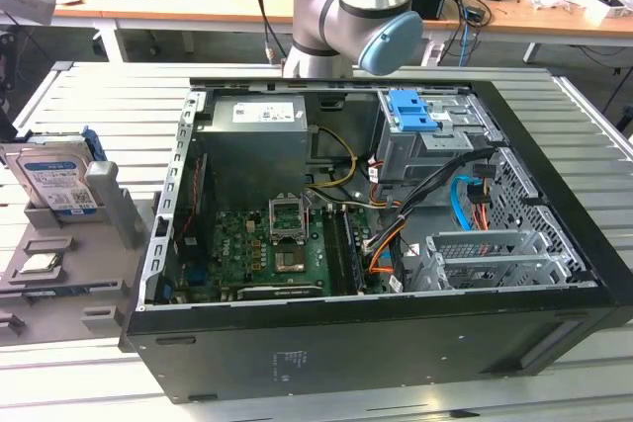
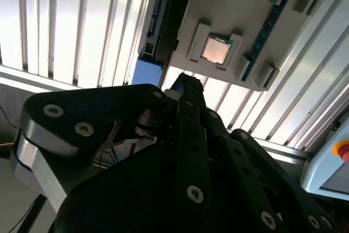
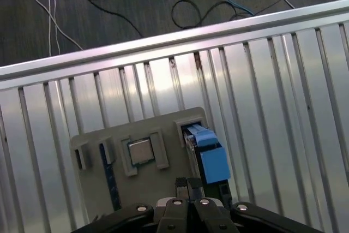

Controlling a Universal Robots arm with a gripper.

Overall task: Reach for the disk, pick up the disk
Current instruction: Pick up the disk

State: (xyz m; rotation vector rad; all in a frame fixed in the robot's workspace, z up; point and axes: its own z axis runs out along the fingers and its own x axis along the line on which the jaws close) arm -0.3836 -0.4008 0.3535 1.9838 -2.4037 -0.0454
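A slatted metal worktop (image 1: 99, 96) in a cable-strewn lab carries an open computer case (image 1: 396, 343) with its boards exposed. At the exterior view's left, a grey fixture (image 1: 109, 210) holds the disk (image 1: 54, 180) standing on edge in its slot, label outward. A processor chip (image 1: 38, 264) lies flat on the fixture, near the disk and on the camera's side of it. In the first wrist view the gripper (image 3: 188, 185) hangs above the fixture, close to the disk's blue-railed edge. Its fingers look pressed together with nothing between them. The reach appears only partly made: the gripper is over the fixture, but nothing touches the disk. The pick-up is not yet begun, and the disk sits in its slot.
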